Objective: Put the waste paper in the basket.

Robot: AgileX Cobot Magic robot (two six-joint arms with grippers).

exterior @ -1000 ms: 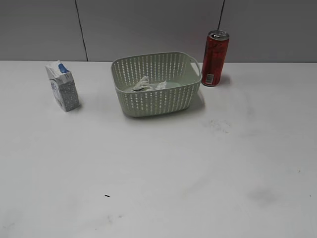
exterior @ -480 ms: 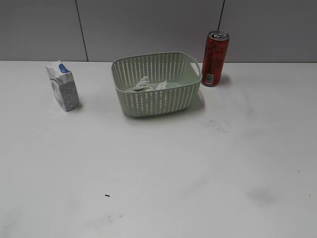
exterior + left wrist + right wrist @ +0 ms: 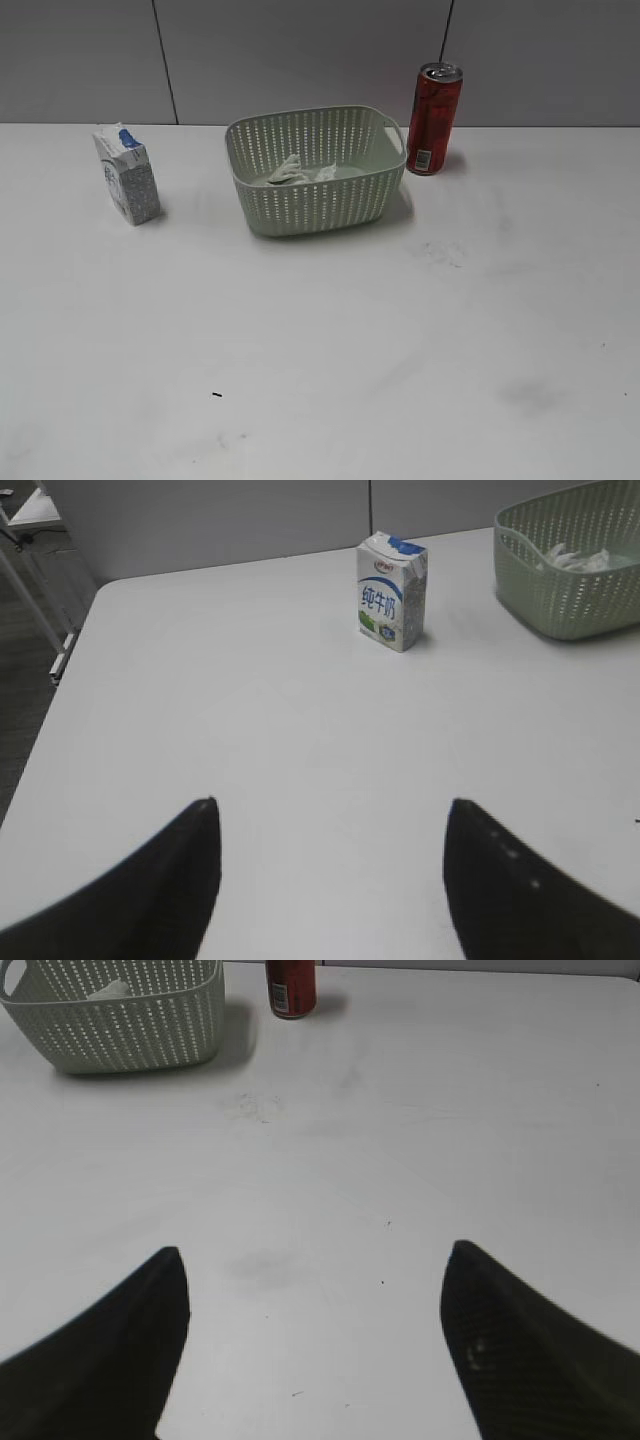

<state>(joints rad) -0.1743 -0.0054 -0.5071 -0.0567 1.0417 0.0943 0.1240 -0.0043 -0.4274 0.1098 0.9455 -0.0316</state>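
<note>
The pale green perforated basket [image 3: 318, 212] stands at the back middle of the white table. Crumpled white waste paper [image 3: 298, 171] lies inside it. It also shows in the left wrist view [image 3: 580, 558] and the right wrist view [image 3: 108, 990]. The basket shows in the left wrist view [image 3: 570, 605] at the top right and in the right wrist view [image 3: 120, 1035] at the top left. My left gripper [image 3: 330, 805] is open and empty over bare table. My right gripper [image 3: 312, 1250] is open and empty over bare table. Neither gripper shows in the exterior view.
A white-and-blue carton [image 3: 127, 175] stands left of the basket, also in the left wrist view [image 3: 392, 592]. A tall red can [image 3: 433, 120] stands right of the basket, also in the right wrist view [image 3: 291, 987]. The table's left edge [image 3: 60, 695] shows in the left wrist view.
</note>
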